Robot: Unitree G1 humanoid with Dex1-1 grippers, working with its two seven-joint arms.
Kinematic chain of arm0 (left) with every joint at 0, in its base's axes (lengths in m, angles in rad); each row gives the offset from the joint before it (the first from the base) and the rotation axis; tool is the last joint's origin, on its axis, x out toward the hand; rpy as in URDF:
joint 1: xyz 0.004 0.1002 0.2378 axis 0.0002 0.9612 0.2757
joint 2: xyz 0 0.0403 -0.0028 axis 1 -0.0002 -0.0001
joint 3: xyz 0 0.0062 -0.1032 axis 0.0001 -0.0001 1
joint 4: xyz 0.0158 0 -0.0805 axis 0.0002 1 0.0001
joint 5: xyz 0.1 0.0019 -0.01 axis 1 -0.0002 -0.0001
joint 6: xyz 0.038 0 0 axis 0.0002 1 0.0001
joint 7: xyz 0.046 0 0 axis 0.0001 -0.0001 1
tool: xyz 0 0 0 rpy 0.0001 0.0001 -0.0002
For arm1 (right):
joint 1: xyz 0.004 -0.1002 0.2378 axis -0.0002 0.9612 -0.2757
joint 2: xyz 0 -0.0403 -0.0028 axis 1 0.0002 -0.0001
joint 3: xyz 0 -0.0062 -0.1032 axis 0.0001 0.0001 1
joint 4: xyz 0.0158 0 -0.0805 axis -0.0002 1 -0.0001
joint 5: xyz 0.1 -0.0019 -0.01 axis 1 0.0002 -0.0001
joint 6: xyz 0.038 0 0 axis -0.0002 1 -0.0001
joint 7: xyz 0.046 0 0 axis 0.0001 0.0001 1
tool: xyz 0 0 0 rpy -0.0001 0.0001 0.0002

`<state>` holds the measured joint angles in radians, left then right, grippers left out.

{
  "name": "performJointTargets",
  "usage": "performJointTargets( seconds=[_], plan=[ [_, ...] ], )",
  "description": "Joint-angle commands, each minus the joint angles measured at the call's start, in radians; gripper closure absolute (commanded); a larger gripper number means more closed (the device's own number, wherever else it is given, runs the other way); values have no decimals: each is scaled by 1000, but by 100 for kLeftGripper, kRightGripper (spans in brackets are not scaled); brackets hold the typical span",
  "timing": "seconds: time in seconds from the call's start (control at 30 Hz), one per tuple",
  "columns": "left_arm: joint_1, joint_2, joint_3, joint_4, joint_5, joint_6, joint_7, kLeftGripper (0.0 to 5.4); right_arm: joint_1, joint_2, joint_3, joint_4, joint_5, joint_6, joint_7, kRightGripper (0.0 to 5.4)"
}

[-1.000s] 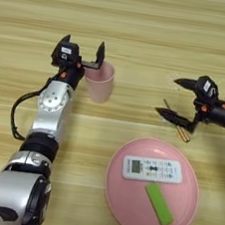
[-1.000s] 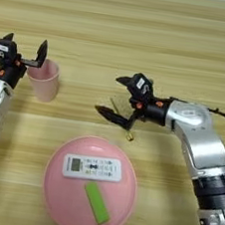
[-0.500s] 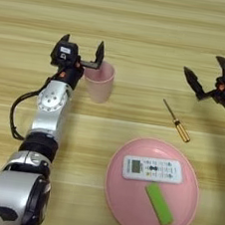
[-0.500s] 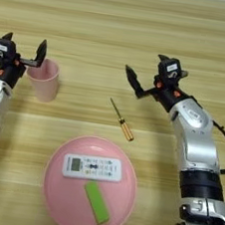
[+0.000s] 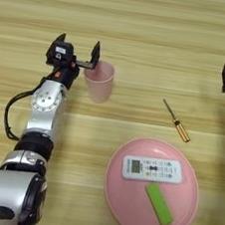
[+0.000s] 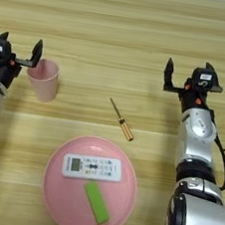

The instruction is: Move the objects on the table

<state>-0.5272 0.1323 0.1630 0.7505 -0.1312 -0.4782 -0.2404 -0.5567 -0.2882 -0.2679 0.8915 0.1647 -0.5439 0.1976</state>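
Note:
The pale pink cup [image 5: 99, 80] stands upright on the wooden table [image 5: 145, 28] at the left. Just left of its rim hovers my left gripper [image 5: 77, 48], open, with one finger [image 5: 95, 53] at the rim's far left edge and nothing held. The white remote [image 6: 92, 167] lies flat on a round pink plate [image 6: 54, 187] near the front. At the right my right gripper [image 6: 188, 72] is open and empty, well apart from everything.
A slim screwdriver [image 6: 122, 120] with an orange handle lies on the table between the two arms, above the plate. A green block [image 6: 96, 202] lies on the plate just below the remote.
My right gripper has drawn back from the screwdriver, moving right and away from it. The screwdriver now lies alone on the table. The left arm has shifted slightly left and the cup has not moved.

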Motion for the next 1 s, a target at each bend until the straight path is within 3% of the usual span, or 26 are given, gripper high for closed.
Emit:
performJointTargets(
  seconds=[0.03, 0.2, 0.33, 0.5, 0.77, 1.0],
  plan=[
    [-8, 11, 8, 15, -15, -10, -20, 0, -66, -1, -11, 86, -6, -15, -33, 3],
    [2, 7, -1, -7, -7, -12, -34, 0, -93, -6, -9, 148, -12, -15, -53, 3],
    [28, 13, -37, -67, 37, -18, -29, 0, -103, -10, -11, 167, -14, -17, -55, 3],
    [92, 8, -48, -231, -7, 72, -60, 0, -109, -12, -2, 181, -27, -22, -67, 3],
    [237, 14, -94, -498, 2, 211, -77, 0, -115, -18, 1, 192, -37, -23, -75, 3],
    [304, 19, -125, -621, -45, 411, -115, 0, -123, -22, 5, 206, -46, -25, -86, 3]
  ],
)
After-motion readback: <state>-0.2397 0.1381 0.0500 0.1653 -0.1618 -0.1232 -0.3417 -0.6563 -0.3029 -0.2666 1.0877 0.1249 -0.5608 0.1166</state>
